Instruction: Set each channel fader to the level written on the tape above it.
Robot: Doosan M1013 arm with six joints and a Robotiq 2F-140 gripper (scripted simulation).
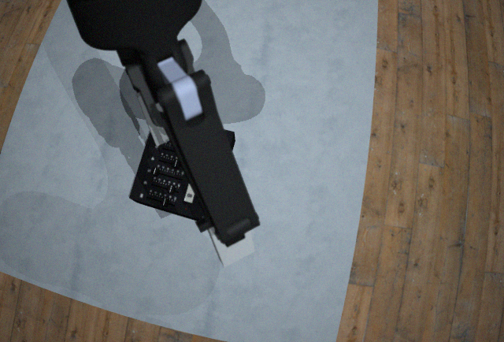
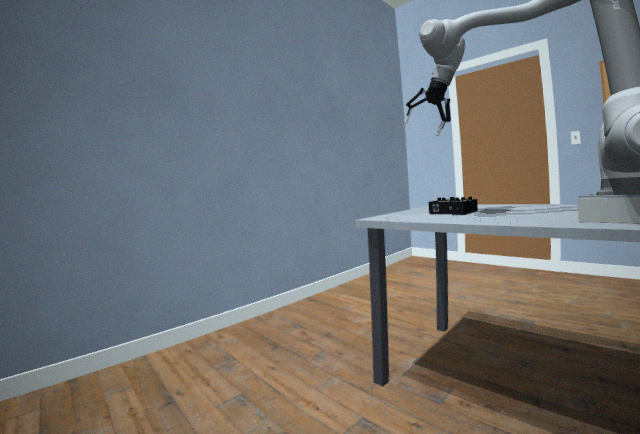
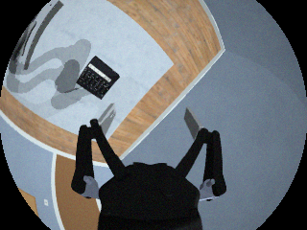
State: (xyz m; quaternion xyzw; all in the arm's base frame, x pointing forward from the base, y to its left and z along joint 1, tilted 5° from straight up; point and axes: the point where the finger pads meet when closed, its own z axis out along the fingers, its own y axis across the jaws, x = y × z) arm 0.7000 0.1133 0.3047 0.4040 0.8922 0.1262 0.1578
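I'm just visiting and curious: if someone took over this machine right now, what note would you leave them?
Tool: wide open, holding nothing, hanging high above the table.
Lighting desk: standing flat near the table's far end, well below the tool and untouched.
Done: nothing that shows; the fader levels and the tape are too small to read.
Left: come down, read each level, set every channel fader, keep the master where it stands.

Lighting was even and soft, without glare. Overlapping grey shadows of the arm fell on the table in the top view, pointing to several overhead sources. The gripper, close to that camera, looked blurred. Floorboards bowed at the edges, and the wrist view was a fisheye circle ringed in black.
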